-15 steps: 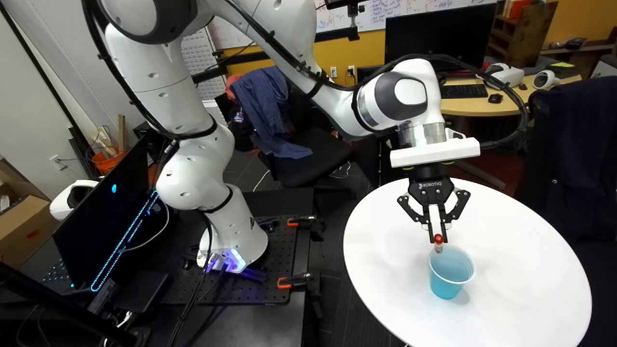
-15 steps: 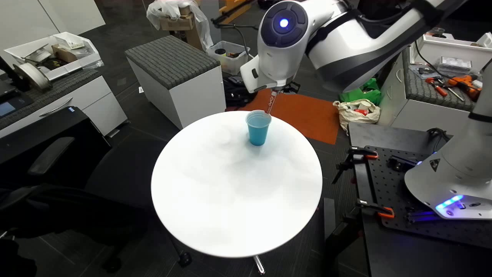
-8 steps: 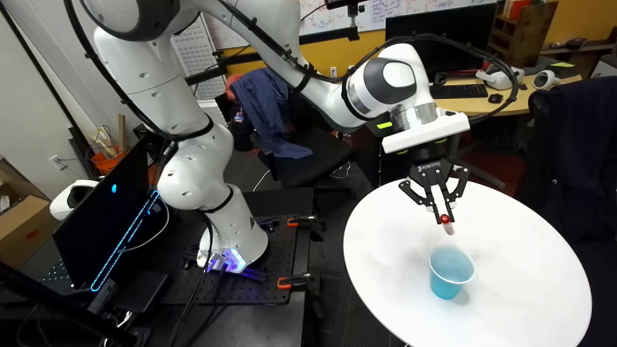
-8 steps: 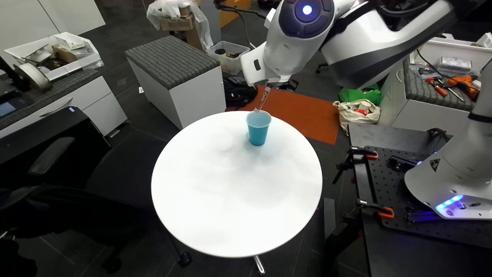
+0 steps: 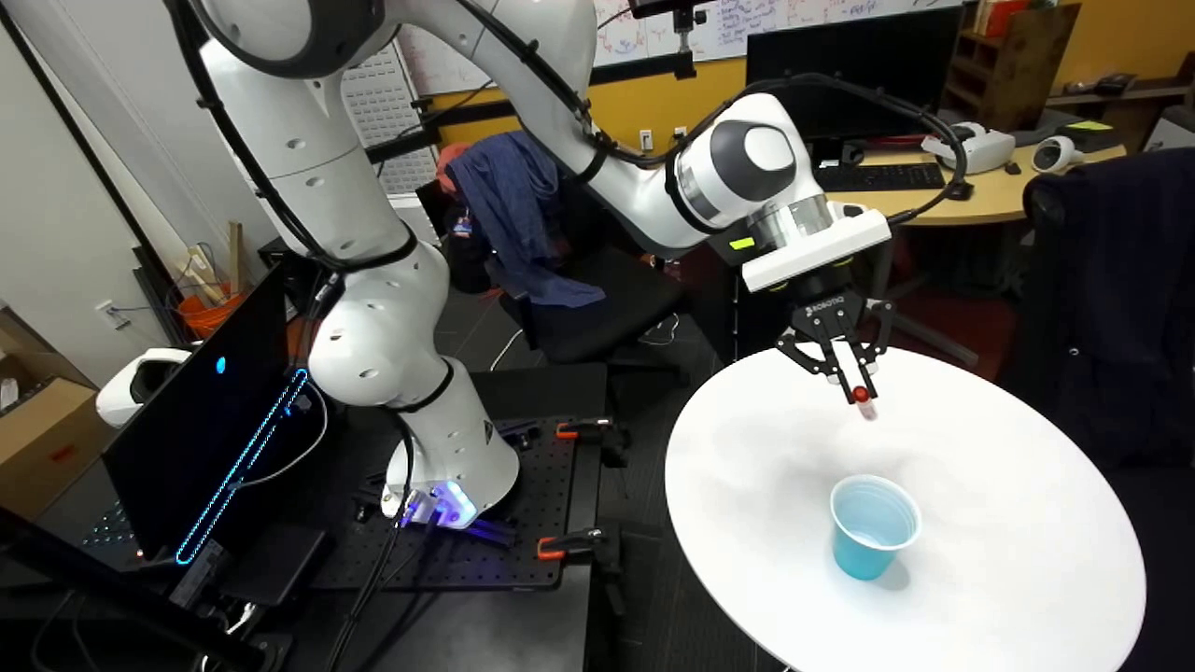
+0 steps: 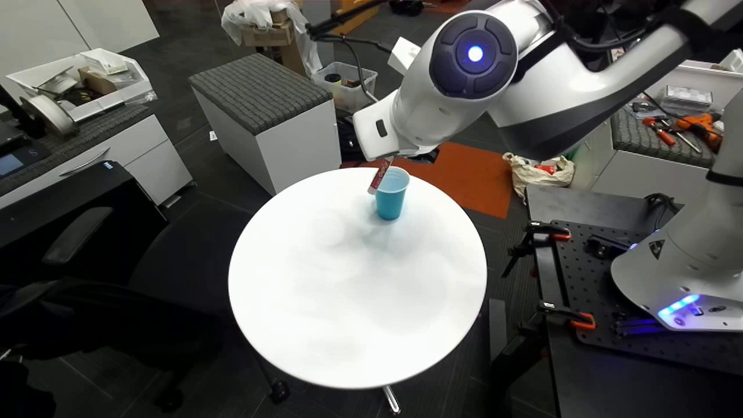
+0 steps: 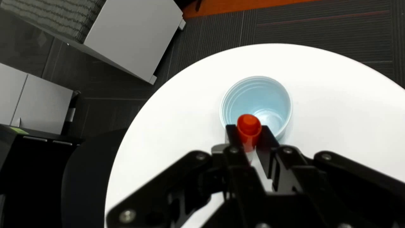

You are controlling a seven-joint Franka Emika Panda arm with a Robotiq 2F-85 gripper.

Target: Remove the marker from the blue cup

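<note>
At right in an exterior view, we see the gripper (image 5: 861,397) pinching the red marker (image 5: 865,405). Lower in frame, the blue cup (image 5: 871,532) stands upright.

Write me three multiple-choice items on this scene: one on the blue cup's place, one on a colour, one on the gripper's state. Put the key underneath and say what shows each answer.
1. Where does the blue cup stand?
A) On the floor
B) On the white round table
C) On the office chair

2. What colour is the end of the marker that faces the wrist camera?
A) Red
B) Green
C) Yellow

3. What state is the gripper in?
A) Open, holding nothing
B) Shut on the cup's rim
C) Shut on the marker

Key:
1: B, since both exterior views show the cup upright on the tabletop.
2: A, since the wrist view shows that end bright red.
3: C, since the jaws hug the marker from both sides in the wrist view.
</note>
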